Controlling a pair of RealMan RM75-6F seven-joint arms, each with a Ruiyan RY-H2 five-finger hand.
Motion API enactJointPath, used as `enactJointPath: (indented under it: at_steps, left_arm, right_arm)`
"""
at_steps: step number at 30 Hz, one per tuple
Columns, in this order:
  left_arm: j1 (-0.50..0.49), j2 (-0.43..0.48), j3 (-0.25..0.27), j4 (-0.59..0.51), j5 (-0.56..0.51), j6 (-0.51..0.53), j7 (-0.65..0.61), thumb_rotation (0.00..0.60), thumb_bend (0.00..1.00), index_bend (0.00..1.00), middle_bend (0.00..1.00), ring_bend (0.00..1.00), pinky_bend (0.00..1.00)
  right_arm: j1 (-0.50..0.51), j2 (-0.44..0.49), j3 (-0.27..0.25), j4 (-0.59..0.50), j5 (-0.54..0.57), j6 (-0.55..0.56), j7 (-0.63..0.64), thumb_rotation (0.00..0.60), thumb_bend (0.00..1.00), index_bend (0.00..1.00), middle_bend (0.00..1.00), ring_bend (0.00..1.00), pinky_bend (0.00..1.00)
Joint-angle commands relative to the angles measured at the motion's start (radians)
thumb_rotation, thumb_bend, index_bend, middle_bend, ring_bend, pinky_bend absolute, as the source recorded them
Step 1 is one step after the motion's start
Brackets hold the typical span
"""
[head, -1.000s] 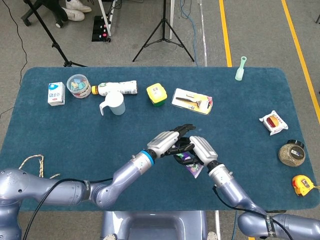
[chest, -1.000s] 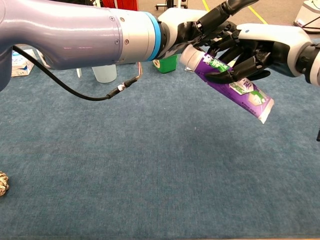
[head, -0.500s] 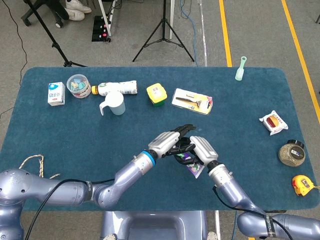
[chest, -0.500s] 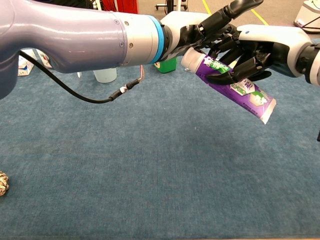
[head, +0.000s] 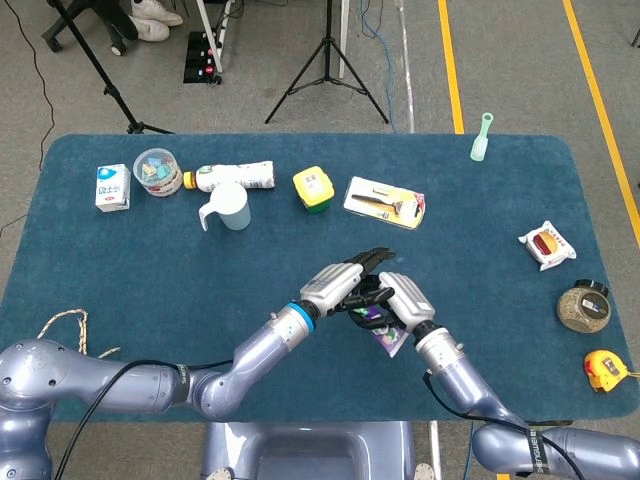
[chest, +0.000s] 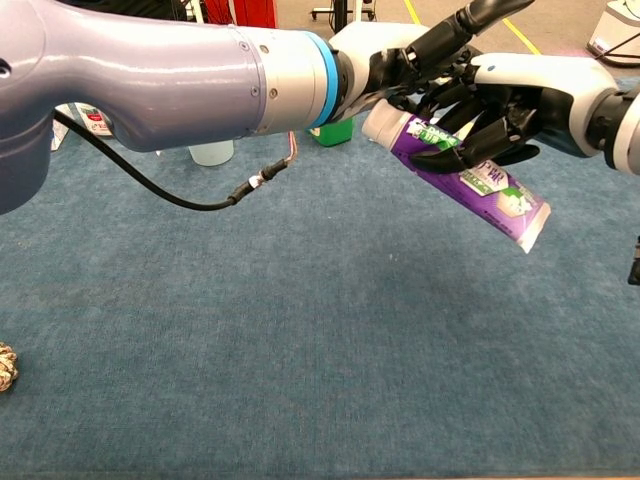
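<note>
Along the far edge lie a small white milk carton (head: 112, 187), a pale-blue jug (head: 229, 207) and a yellow-lidded green tub (head: 313, 189).

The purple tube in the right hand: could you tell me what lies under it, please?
Only bare blue table cloth shows below the purple tube, held in the air by the right hand; the left hand is beside its cap end.

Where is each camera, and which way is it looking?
Head view: high up, looking down on the blue table, both arms and hands.
Chest view: low, looking forward across the table; the left arm fills it.
Both show the left hand and right hand at the purple tube.
</note>
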Motion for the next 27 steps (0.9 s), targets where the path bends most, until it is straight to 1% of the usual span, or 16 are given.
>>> enactJointPath:
  at_steps: [1, 8, 15, 18, 22, 24, 27]
  left_arm:
    - [0.002, 0.001, -0.001, -0.001, 0.003, 0.001, 0.003, 0.0, 0.07, 0.02, 0.01, 0.0, 0.1]
    - [0.019, 0.032, -0.018, -0.019, 0.021, 0.008, -0.002, 0.0, 0.07, 0.02, 0.01, 0.0, 0.1]
    - [0.062, 0.111, -0.041, -0.065, 0.068, 0.025, -0.022, 0.0, 0.07, 0.02, 0.01, 0.0, 0.1]
    - [0.085, 0.148, -0.043, -0.087, 0.087, 0.027, -0.034, 0.0, 0.07, 0.02, 0.01, 0.0, 0.1]
    - [0.118, 0.196, -0.036, -0.115, 0.118, 0.034, -0.044, 0.0, 0.07, 0.02, 0.01, 0.0, 0.1]
    - [0.157, 0.251, -0.018, -0.145, 0.155, 0.048, -0.046, 0.0, 0.07, 0.02, 0.01, 0.0, 0.1]
    - [0.198, 0.3, -0.001, -0.17, 0.199, 0.06, -0.057, 0.0, 0.07, 0.02, 0.01, 0.0, 0.1]
  right_arm:
    - [-0.001, 0.0, 0.0, 0.002, 0.002, 0.0, 0.002, 0.542, 0.58, 0.75, 0.93, 1.0, 1.0]
    - [-0.01, -0.003, -0.001, 0.014, -0.006, 0.001, 0.026, 0.542, 0.58, 0.75, 0.93, 1.0, 1.0]
    - [-0.016, -0.007, -0.009, 0.037, -0.007, -0.008, 0.04, 0.544, 0.58, 0.75, 0.93, 1.0, 1.0]
    - [-0.018, -0.008, -0.014, 0.049, -0.01, -0.007, 0.035, 0.543, 0.58, 0.75, 0.93, 1.0, 1.0]
    - [-0.021, -0.007, -0.023, 0.072, -0.009, -0.008, 0.022, 0.539, 0.58, 0.76, 0.92, 1.0, 1.0]
    - [-0.019, -0.004, -0.035, 0.103, -0.008, -0.011, -0.007, 0.535, 0.58, 0.76, 0.9, 1.0, 1.0]
    - [-0.016, -0.002, -0.044, 0.129, -0.008, -0.011, -0.037, 0.528, 0.58, 0.74, 0.87, 1.0, 1.0]
